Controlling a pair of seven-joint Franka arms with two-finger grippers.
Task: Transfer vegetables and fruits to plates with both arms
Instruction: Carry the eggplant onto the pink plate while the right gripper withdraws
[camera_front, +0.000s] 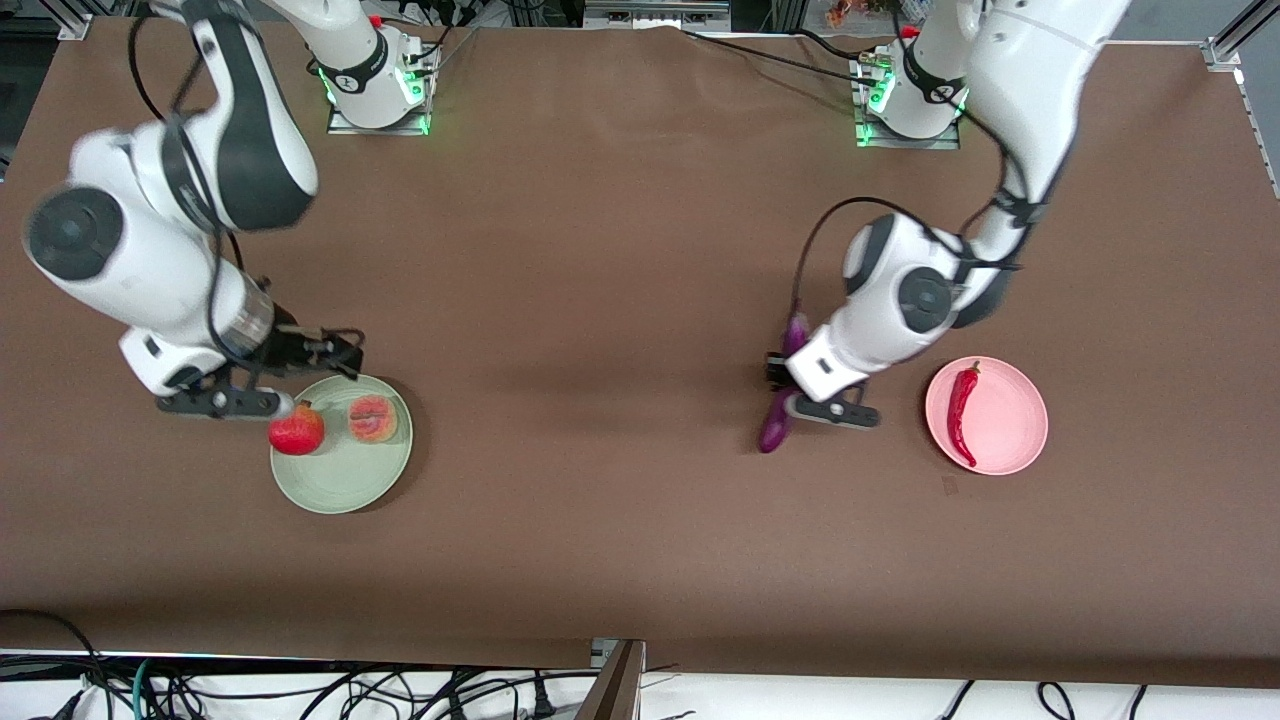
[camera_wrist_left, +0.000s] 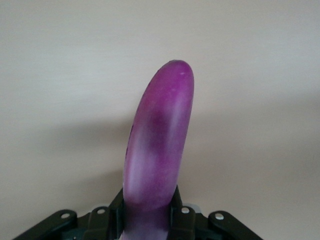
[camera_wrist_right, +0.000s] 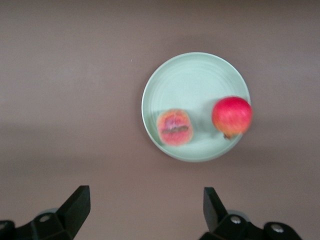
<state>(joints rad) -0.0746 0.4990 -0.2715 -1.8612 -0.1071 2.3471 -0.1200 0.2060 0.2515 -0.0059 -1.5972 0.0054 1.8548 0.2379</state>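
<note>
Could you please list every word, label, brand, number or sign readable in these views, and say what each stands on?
None can be read.
Right arm: a small dark mark on the base collar, too small to read.
Left arm: a similar mark on its base collar, also unreadable.
Eggplant, pomegranate, peach, chili pepper, green plate, pink plate: no lettering.

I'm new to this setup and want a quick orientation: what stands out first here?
The left gripper is shut on a purple eggplant, beside the pink plate that holds a red chili. Toward the right arm's end, the open right gripper is above a green plate with a peach and a red fruit.
</note>
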